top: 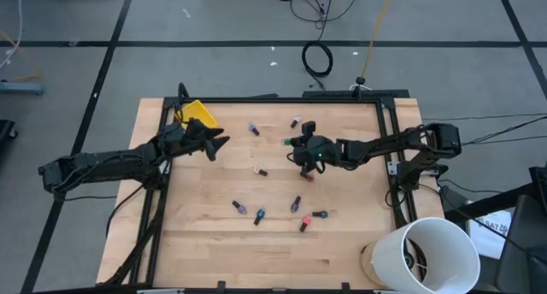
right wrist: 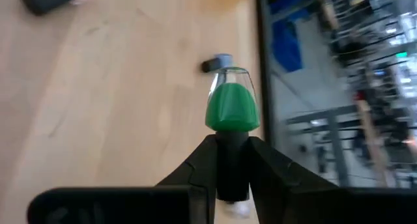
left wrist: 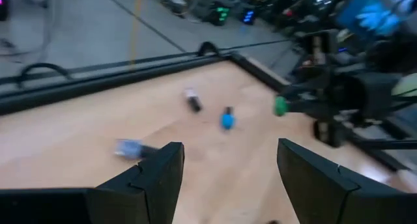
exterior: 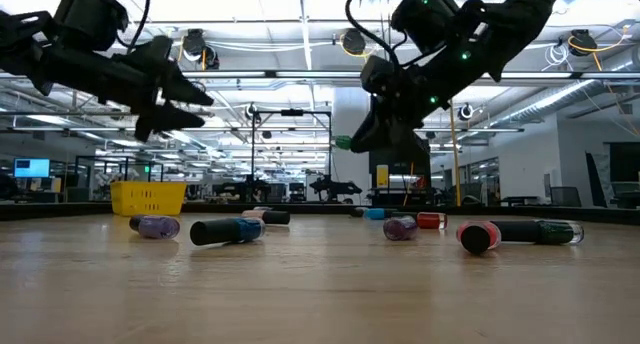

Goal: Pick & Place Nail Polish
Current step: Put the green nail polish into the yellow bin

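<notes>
The right gripper (right wrist: 229,160) is clamped on a green nail polish bottle (right wrist: 232,107), pinching it by the dark cap with the green body poking out past the fingertips. In the high view that gripper (top: 301,145) hangs over the middle of the table (top: 359,243), a bit toward the far edge, and from the low view you can see it's well off the wood with the green bottle (exterior: 343,142) up in the air.

The left gripper (top: 215,144) sits above the left part of the table, just in front of the yellow bin (top: 197,114) in the far left corner. Its fingers (left wrist: 153,178) are spread wide with nothing between them.

The rest of the nail polish is lying flat and scattered around. A blue bottle (top: 254,129) and a pink one (top: 295,122) lie near the far edge. A pale one with a dark cap (top: 260,170) is about at the centre. A loose group lies toward the near side: a purple bottle (top: 240,208), a blue one (top: 259,215), another purple (top: 296,203), a red one (top: 303,224) and a green one (top: 320,214).

A white bucket (top: 427,253) stands off the near right corner.
</notes>
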